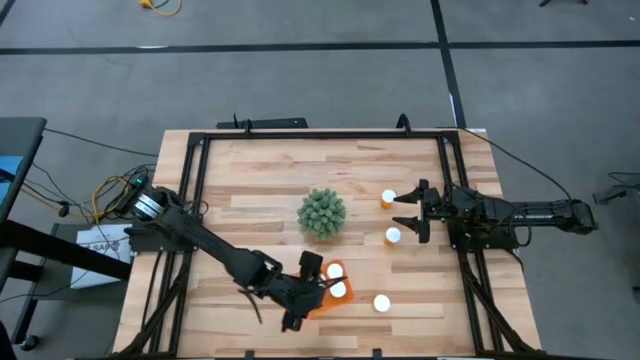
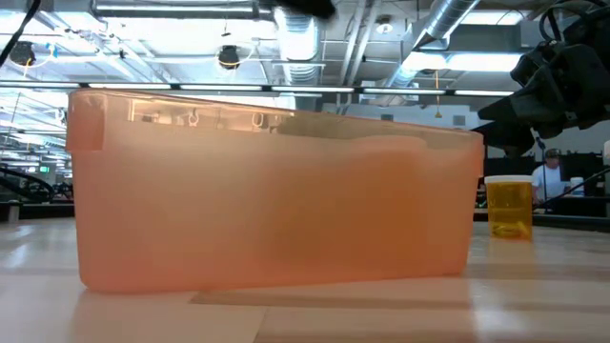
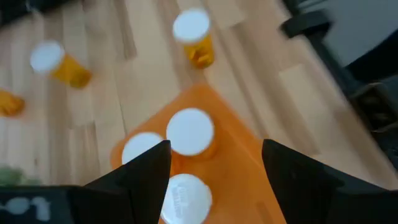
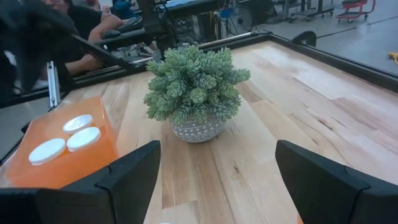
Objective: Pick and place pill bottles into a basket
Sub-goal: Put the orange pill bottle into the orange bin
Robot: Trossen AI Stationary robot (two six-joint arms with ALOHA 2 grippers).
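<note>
Wooden table (image 1: 260, 210): potted plant (image 1: 322, 213), orange basket (image 1: 330, 297), three loose pill bottles (image 1: 393, 236) standing right of the plant.

No readable text anywhere. One white cap (image 3: 184, 198) in the basket (image 3: 239, 155) carries faint embossed lettering in the left wrist view, too blurred to read. The basket wall (image 2: 276, 205) in the low view has small raised marks near its upper rim, illegible. A white sheet (image 1: 100, 243) on the floor just left of the table (image 1: 260, 170) shows dark print, too small to make out.
</note>
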